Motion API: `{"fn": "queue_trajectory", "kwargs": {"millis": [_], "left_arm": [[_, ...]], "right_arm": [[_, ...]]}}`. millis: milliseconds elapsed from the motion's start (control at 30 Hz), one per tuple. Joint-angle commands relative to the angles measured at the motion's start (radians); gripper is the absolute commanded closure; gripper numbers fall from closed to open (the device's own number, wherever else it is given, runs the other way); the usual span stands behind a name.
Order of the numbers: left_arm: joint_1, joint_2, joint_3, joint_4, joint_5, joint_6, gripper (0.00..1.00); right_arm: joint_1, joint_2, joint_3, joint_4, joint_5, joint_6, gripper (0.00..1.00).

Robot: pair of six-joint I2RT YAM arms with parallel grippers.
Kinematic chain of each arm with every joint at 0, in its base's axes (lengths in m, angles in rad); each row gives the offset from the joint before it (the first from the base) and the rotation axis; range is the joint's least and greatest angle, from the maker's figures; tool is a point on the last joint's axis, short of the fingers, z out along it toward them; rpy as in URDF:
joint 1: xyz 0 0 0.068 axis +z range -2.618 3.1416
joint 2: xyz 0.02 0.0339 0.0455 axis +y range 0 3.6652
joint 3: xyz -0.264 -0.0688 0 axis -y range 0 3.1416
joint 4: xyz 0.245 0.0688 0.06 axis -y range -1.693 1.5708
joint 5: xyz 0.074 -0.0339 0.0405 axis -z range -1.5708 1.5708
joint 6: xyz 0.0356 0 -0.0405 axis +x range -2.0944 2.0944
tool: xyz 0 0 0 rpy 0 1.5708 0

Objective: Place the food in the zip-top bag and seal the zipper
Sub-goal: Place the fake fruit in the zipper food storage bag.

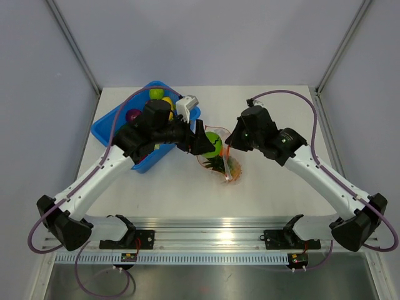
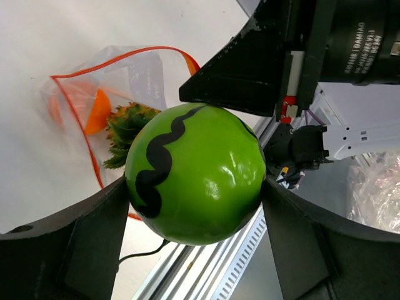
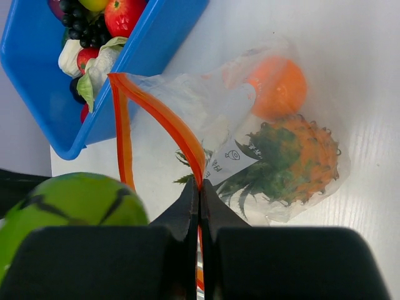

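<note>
The zip-top bag (image 1: 226, 167) lies at the middle of the table (image 1: 187, 194), just beside the blue bin (image 1: 106, 128); its long axis runs aslant, mouth toward the far left and the bin, closed bottom toward the near right. The mouth gapes, and one side of the zipper (image 3: 169, 120) is lifted. The right arm reaches in from the near right, elbow out; the right gripper (image 3: 200, 190) has its fingers pressed together on that orange-red strip. The left arm stretches across the bin's near corner; the left gripper (image 2: 195, 206) is clamped on a green fruit (image 2: 197, 175) with wavy black stripes, one finger on each side, and holds it at the bag's mouth, above the table.

The right wrist view shows what is in the bag: an orange (image 3: 277, 87) deep inside, a pineapple (image 3: 294, 162) beside it with its leafy crown toward the mouth, and a white label (image 3: 228, 159); it also shows toy pieces (image 3: 94, 37) heaped in the bin. In the left wrist view the green fruit hides most of the pineapple's body and mainly the leaves show. The top view shows both arms converging on the bag.
</note>
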Motion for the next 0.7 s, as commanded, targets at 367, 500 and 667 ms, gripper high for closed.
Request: {"fn": "queue_trajectory", "kwargs": {"millis": [367, 500, 667], "left_arm": [[-0.053, 0.143, 0.036, 0.087, -0.099, -0.031, 0.47], [-0.071, 0.19, 0.066, 0.103, -0.131, -0.047, 0.47], [-0.093, 0.265, 0.132, 0.092, -0.202, -0.068, 0.46]], "right_arm": [[0.006, -0.094, 0.089, -0.035, -0.017, -0.048, 1.0], [0.006, -0.091, 0.099, -0.038, -0.043, -0.06, 1.0], [0.006, -0.093, 0.085, -0.024, -0.057, -0.056, 1.0]]}}
